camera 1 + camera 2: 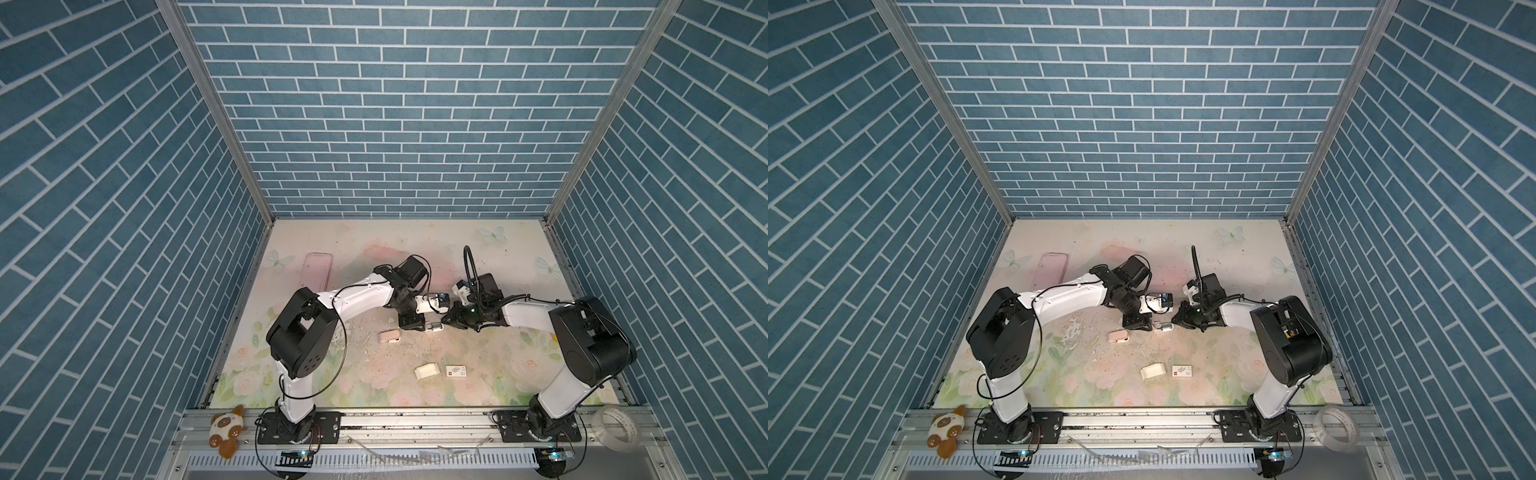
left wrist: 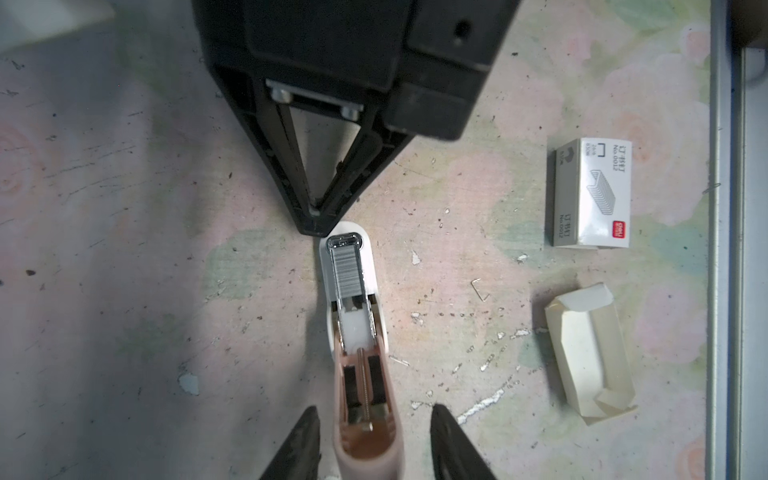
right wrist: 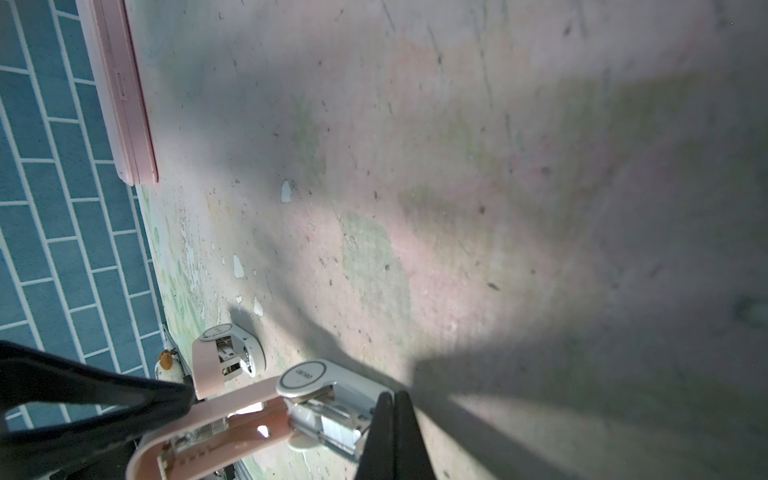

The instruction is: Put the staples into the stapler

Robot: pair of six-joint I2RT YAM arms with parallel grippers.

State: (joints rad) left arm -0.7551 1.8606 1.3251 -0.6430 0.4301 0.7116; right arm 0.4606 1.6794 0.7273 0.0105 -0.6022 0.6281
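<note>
A pink and white stapler [image 2: 376, 282] lies open on the mat, in both top views between the two grippers [image 1: 434, 327] [image 1: 1163, 327]. A silvery strip of staples [image 2: 348, 270] sits in its magazine. My left gripper [image 2: 374, 411] is open, and its fingers [image 2: 446, 436] straddle the pink lid end with a gap on each side. My right gripper [image 3: 392, 401] is shut on nothing, its tip [image 2: 316, 224] against the stapler's front end [image 3: 328, 386]. The empty white tray [image 2: 590, 357] and the red-marked sleeve [image 2: 594, 195] lie nearer the front.
A second pink stapler [image 1: 388, 336] lies closed just left of the first. A flat pink case [image 1: 318, 270] is at the back left. Loose staples [image 2: 480, 289] are scattered on the floral mat. A tape roll [image 1: 615, 428] and a plush toy [image 1: 226, 428] sit on the front rail.
</note>
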